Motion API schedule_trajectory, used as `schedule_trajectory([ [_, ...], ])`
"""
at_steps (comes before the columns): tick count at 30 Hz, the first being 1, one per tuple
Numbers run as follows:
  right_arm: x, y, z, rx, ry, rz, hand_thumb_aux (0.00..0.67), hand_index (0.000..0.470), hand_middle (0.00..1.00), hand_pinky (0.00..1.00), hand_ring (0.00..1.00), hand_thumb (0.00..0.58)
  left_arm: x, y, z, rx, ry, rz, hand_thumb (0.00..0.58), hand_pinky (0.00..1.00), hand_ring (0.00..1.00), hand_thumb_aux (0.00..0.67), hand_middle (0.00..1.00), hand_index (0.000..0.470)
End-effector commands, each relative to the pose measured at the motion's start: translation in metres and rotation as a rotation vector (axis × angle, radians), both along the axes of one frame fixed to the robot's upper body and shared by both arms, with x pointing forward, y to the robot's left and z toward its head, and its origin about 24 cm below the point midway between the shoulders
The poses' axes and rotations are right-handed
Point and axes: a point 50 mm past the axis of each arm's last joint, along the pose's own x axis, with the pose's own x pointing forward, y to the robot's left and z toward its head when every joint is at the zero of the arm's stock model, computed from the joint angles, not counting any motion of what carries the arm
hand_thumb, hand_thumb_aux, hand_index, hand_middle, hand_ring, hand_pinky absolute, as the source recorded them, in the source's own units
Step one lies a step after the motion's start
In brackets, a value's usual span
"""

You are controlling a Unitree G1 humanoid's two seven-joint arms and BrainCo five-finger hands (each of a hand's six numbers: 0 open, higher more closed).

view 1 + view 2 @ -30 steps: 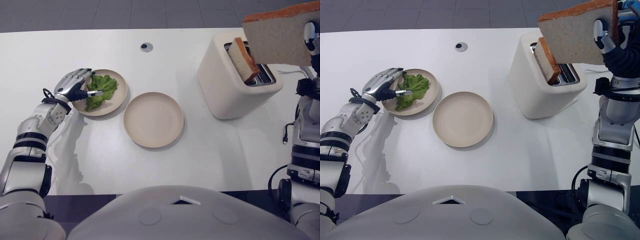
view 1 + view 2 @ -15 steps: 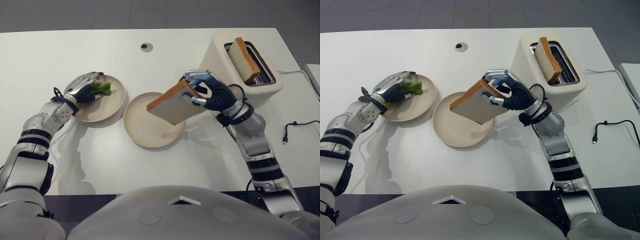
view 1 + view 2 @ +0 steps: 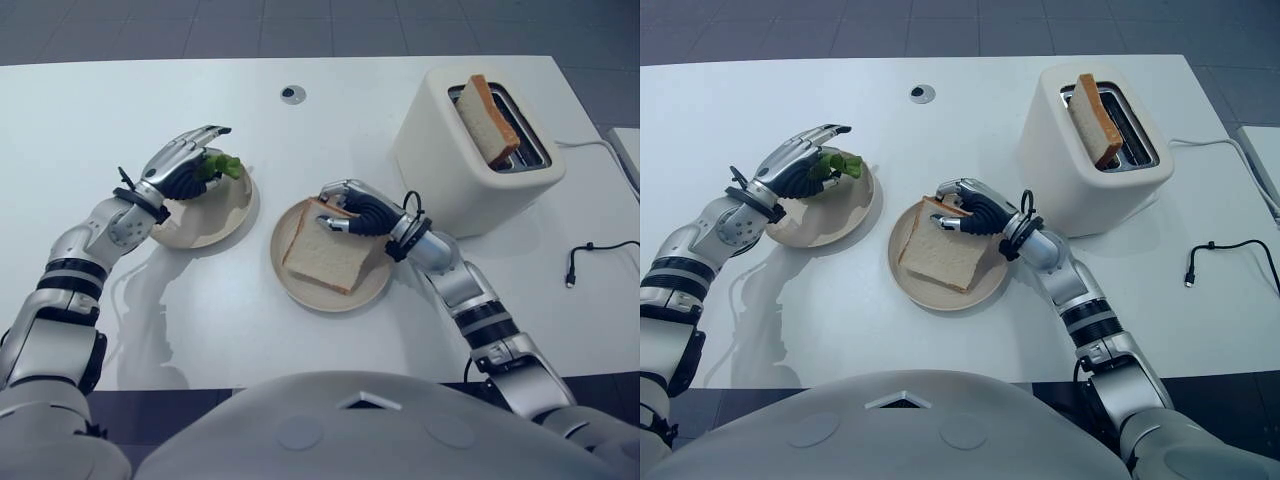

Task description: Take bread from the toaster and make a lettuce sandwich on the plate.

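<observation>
The left hand (image 3: 180,168) pinches the lettuce (image 3: 226,165) just above its side dish (image 3: 210,226). The bread (image 3: 325,260) lies flat on the plate (image 3: 320,302) to that hand's right, the right hand (image 3: 358,210) curled over its far corner.

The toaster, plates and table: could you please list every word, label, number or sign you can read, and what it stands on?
None: no text can be read anywhere.
The toaster, the plate under the bread slice, the second plate near the lettuce and the table show no print.
The round fitting in the table is too small to tell any marking.
</observation>
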Motion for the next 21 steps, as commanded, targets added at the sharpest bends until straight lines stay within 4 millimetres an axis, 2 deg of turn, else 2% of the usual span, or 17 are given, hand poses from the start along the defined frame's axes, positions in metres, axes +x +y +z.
schedule_trajectory([
  [1,0.004,0.005,0.006,-0.004,-0.074,-0.018,0.428,0.300,0.94,0.94,0.94,0.505,-0.005,-0.007,0.007,-0.049,-0.014,-0.061,0.580,0.00,0.00,0.670,0.00,0.470],
  [2,0.004,0.006,0.007,0.002,-0.085,-0.019,0.034,0.024,0.79,0.79,0.79,0.058,-0.006,-0.010,0.008,-0.065,-0.018,-0.079,0.580,0.00,0.00,0.670,0.00,0.470],
  [3,0.003,0.007,0.010,0.023,-0.087,-0.022,0.000,0.000,0.26,0.26,0.26,0.000,-0.006,-0.013,0.008,-0.078,-0.014,-0.096,0.580,0.00,0.00,0.670,0.00,0.470],
  [4,0.003,0.007,0.014,0.048,-0.088,-0.031,0.000,0.000,0.00,0.00,0.00,0.000,-0.007,-0.017,0.007,-0.084,-0.008,-0.110,0.580,0.00,0.00,0.670,0.00,0.470],
  [15,-0.001,-0.024,0.047,0.174,-0.146,-0.111,0.000,0.000,0.00,0.00,0.00,0.000,-0.018,-0.065,0.004,-0.211,0.012,-0.361,0.580,0.00,0.00,0.670,0.00,0.470],
  [17,-0.005,-0.028,0.059,0.249,-0.165,-0.098,0.000,0.000,0.00,0.00,0.00,0.000,-0.020,-0.077,-0.002,-0.205,0.031,-0.396,0.580,0.00,0.00,0.670,0.00,0.470],
  [21,-0.019,-0.048,0.087,0.347,-0.199,-0.045,0.000,0.000,0.00,0.00,0.00,0.000,-0.033,-0.114,-0.017,-0.199,0.092,-0.535,0.580,0.00,0.00,0.670,0.00,0.470],
])
